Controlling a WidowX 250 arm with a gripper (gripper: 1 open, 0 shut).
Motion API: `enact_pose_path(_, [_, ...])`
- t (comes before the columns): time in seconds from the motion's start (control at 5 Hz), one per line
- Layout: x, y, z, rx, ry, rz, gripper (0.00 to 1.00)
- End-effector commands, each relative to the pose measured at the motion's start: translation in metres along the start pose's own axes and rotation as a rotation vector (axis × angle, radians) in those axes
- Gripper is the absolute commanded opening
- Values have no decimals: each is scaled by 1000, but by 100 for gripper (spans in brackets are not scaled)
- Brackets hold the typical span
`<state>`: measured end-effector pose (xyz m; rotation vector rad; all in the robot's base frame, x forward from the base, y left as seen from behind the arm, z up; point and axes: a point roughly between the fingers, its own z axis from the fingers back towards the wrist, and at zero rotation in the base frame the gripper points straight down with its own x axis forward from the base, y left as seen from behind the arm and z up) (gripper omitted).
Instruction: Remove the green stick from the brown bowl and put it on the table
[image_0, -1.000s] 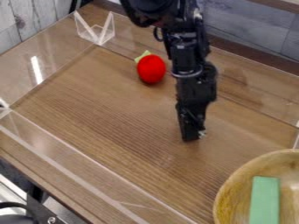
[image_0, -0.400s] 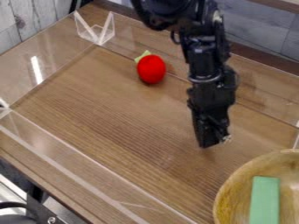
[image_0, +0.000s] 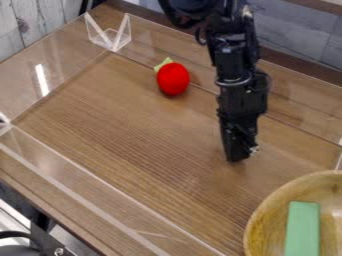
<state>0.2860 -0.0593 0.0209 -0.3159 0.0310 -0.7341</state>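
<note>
The green stick (image_0: 303, 229) lies flat inside the brown bowl (image_0: 274, 206), which sits at the bottom right corner of the table (image_0: 120, 120) and is partly cut off by the frame edge. My gripper (image_0: 239, 154) hangs from the black arm, fingers pointing down and pressed together with nothing between them. It stands above the bare wood, up and to the left of the bowl, apart from its rim.
A red strawberry-like object (image_0: 173, 78) rests on the table behind and left of the gripper. A low clear acrylic wall (image_0: 107, 32) runs round the table's edges, with a raised corner piece at the back left.
The gripper moved right and toward the bowl from the table's middle, then drew back slightly. Its fingers stayed shut. Stick, bowl and red object have not moved.
</note>
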Motion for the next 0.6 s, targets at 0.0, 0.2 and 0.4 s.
enact_pose_path(0.0, [10, -1, 10, 24, -51, 7, 0])
enact_pose_path(0.2, [13, -8, 5, 12, -42, 27, 0])
enact_pose_path(0.4, [12, -2, 5, 5, -45, 84, 0])
